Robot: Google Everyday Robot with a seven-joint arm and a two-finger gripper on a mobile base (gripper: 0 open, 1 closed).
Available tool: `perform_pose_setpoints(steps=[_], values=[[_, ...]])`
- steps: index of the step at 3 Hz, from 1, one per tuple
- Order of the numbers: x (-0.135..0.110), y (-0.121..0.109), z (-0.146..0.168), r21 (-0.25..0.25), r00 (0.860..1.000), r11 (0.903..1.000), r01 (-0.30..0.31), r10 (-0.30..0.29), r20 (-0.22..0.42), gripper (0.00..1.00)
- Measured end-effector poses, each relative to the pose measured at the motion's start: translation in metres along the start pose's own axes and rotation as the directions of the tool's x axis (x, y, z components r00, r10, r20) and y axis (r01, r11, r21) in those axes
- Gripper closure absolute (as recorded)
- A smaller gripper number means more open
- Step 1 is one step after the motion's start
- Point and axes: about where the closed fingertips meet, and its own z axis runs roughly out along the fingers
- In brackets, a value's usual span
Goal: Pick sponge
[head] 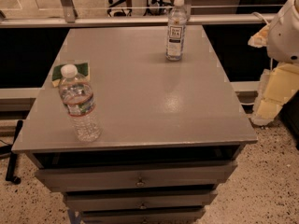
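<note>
sponge [59,72] at table [149,101] left edge behind near bottle [80,107], far bottle [175,29] at back, pincer [274,98] off right side

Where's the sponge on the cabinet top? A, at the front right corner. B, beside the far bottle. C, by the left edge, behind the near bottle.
C: the sponge lies by the left edge of the cabinet top, partly hidden behind the near bottle, while the gripper hangs off to the cabinet's right, well away from it.

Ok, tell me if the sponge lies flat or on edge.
Flat: the sponge shows its green top, yellow layer beneath. The gripper hangs right of the table.
</note>
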Motion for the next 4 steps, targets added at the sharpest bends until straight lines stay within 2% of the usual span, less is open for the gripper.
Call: perform_pose_setpoints(steps=[2, 3, 4], values=[[-0.004, -0.002, 0.002, 0.006, 1.0, 1.0, 0.0, 0.0, 0.025, 0.0], [-0.027, -0.007, 0.028, -0.016, 0.995, 0.9999, -0.005, 0.007, 0.103, 0.0], [-0.077, -0.034, 0.075, 0.0, 0.974, 1.0, 0.003, -0.003, 0.227, 0.0]])
